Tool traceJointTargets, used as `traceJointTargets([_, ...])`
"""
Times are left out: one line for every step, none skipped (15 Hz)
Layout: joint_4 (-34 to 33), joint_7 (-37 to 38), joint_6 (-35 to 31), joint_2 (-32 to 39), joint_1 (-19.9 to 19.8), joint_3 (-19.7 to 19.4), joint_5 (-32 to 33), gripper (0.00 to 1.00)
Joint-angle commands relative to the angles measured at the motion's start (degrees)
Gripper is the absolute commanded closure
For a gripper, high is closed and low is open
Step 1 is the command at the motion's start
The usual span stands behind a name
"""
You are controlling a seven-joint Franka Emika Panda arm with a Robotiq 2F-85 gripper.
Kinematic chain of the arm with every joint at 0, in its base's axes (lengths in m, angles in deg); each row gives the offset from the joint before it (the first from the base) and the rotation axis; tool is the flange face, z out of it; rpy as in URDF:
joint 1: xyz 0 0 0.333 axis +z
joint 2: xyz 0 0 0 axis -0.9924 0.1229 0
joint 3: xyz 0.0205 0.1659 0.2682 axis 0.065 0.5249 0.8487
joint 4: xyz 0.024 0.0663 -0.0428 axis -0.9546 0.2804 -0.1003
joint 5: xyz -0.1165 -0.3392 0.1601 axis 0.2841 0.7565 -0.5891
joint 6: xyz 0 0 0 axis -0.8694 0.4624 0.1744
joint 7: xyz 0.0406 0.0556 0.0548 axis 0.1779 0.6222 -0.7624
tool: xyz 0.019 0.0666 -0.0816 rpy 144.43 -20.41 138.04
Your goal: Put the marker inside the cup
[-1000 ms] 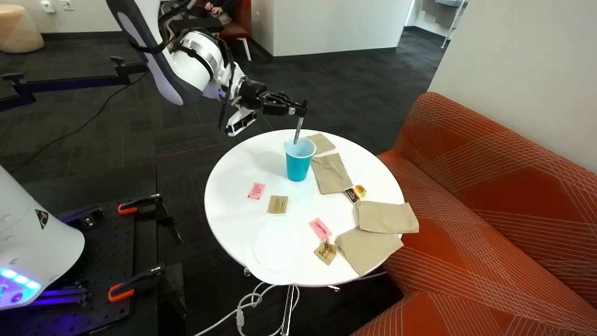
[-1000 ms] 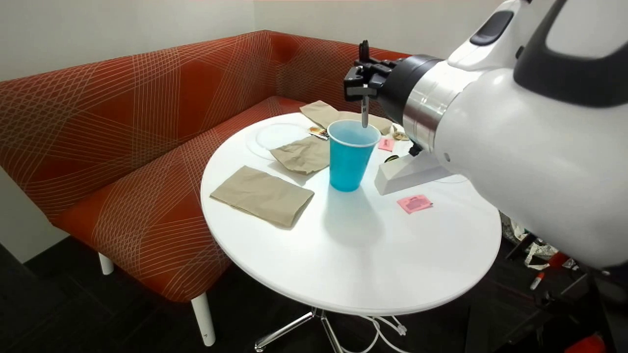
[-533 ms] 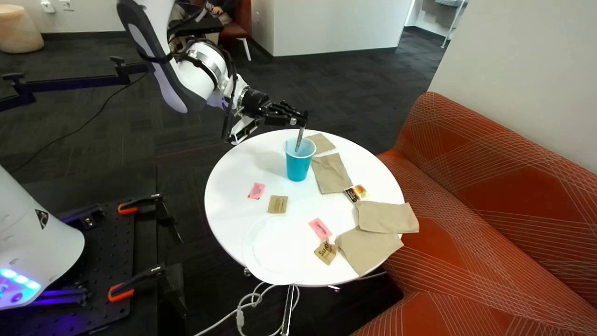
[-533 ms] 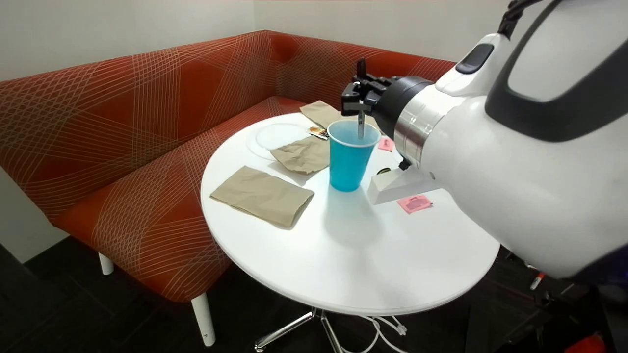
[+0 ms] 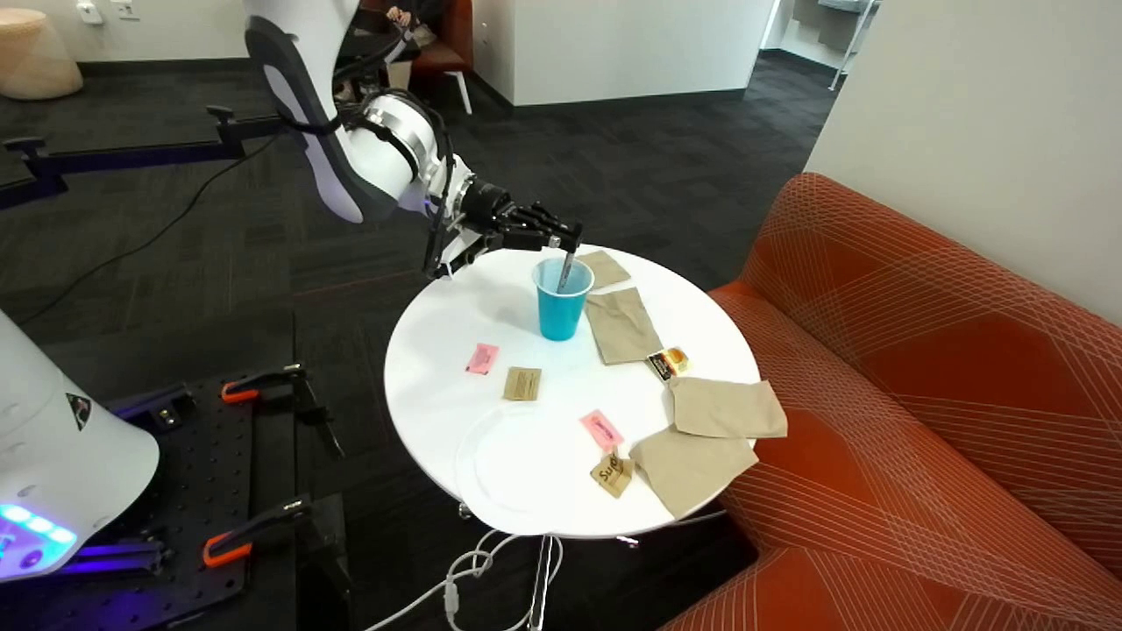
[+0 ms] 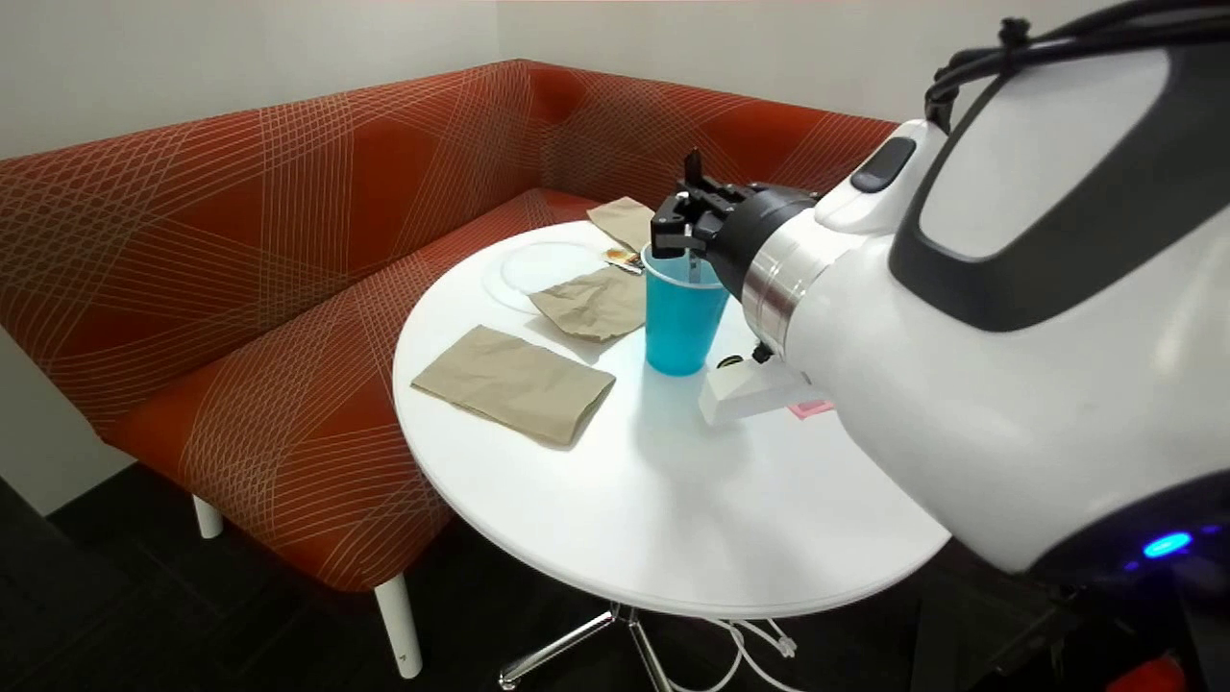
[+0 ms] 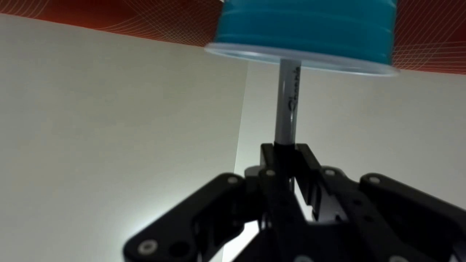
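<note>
The end effector (image 7: 284, 149) grips a grey marker (image 7: 287, 103) (black script, blurred), tip inside the turquoise cup (image 5: 560, 317); near the table's edge (image 5: 605, 526), a packet (image 5: 613, 474) reads "Sug".

Line-patterned red-orange corner bench (image 6: 298, 240), light walls (image 6: 240, 67), dark carpet (image 5: 657, 166), round white table (image 5: 570, 386), tan rounded stool (image 5: 35, 57)

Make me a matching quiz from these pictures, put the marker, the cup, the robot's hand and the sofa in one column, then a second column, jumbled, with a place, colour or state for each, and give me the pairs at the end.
Things:
1. marker
2. cup
3. hand
4. sofa

Place, colour or state:
A. closed on the marker
B. red with pale lines
C. turquoise, standing upright
D. lower part inside the cup

Pairs: 1-D, 2-C, 3-A, 4-B
</note>
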Motion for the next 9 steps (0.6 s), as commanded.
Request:
traceJointTargets([-2.19, 2.14, 2.14, 2.75, -0.03, -0.08, 0.48, 0.96])
traceJointTargets([-2.43, 2.11, 2.24, 3.19, -0.01, -0.08, 0.37, 0.96])
traceJointTargets([-2.75, 2.18, 2.32, 3.69, -0.02, -0.09, 0.3, 0.96])
traceJointTargets([-2.95, 2.25, 2.62, 4.09, 0.03, -0.1, 0.23, 0.96])
traceJointTargets([-2.99, 2.48, 2.86, 4.46, 0.09, -0.04, 0.12, 0.96])
traceJointTargets([-3.03, 2.81, 3.1, 4.74, 0.13, 0.01, 0.03, 0.96])
traceJointTargets([-3.27, 2.84, 3.1, 4.93, 0.02, -0.01, 0.11, 0.67])
traceJointTargets([-3.42, 3.08, 3.67, 5.24, 0.12, -0.06, 0.08, 0.56])
traceJointTargets([-3.06, 3.56, 4.44, 5.33, 0.49, 0.25, -0.39, 0.49])
